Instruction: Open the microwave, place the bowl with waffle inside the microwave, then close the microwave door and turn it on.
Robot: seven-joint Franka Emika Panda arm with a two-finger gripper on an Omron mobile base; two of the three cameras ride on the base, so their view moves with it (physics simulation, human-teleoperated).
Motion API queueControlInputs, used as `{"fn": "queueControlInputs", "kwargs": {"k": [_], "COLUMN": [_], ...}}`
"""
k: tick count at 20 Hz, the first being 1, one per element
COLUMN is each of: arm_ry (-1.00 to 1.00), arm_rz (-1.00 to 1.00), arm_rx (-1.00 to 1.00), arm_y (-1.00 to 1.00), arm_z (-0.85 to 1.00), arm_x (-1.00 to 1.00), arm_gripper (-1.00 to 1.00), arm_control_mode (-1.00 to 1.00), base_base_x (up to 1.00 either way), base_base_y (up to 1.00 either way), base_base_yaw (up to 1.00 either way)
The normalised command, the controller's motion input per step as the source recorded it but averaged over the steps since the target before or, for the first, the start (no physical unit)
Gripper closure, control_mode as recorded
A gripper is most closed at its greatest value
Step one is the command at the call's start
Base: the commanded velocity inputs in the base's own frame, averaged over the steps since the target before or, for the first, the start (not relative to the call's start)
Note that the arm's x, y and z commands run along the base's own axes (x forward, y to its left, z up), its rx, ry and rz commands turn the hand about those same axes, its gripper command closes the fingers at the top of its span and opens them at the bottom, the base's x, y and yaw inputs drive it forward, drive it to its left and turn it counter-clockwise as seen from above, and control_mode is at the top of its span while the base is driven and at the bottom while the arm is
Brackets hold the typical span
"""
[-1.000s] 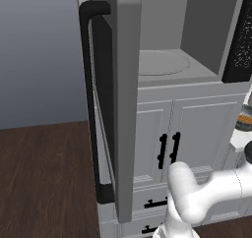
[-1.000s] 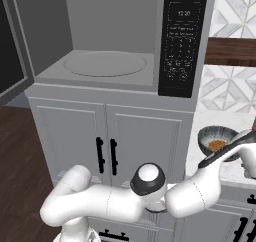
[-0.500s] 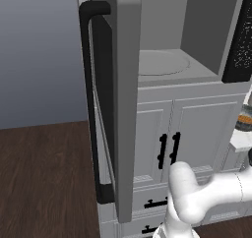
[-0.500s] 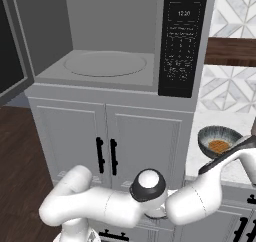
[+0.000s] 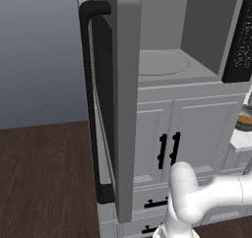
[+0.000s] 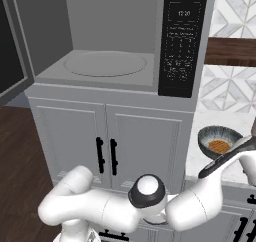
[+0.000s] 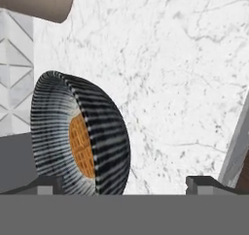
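Note:
The microwave stands open, its grey cavity and round turntable bare. Its door is swung out wide, with the long black handle toward me. The bowl, dark-patterned with an orange waffle inside, sits on the white marble counter right of the microwave. In the hand view the bowl appears rolled on its side. My gripper is open wide just short of it, the left fingertip near the rim, nothing between the fingers. The dark end of my arm reaches past the bowl's front.
Grey cabinet doors with black handles sit under the microwave, drawers below them. The black control panel is on the microwave's right. A tiled wall backs the counter. Dark wood floor lies to the left.
The end of my arm has sunk slightly beside the bowl. The bowl, the door and the open gripper have stayed as they were.

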Motion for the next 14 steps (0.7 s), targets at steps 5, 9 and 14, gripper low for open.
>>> {"fn": "queueControlInputs", "kwargs": {"k": [5,9,14], "arm_ry": [-0.08,0.02,0.11], "arm_rz": [0.00,0.00,0.02], "arm_rx": [0.00,0.00,0.00], "arm_y": [0.29,0.15,0.10], "arm_z": [0.00,0.00,0.00], "arm_x": [0.08,0.22,0.30], "arm_gripper": [-1.00,-1.00,-1.00], "arm_control_mode": [-1.00,-1.00,-1.00], "base_base_x": [0.00,0.00,0.00], "base_base_y": [0.00,0.00,0.00], "base_base_yaw": [0.00,0.00,0.00]}}
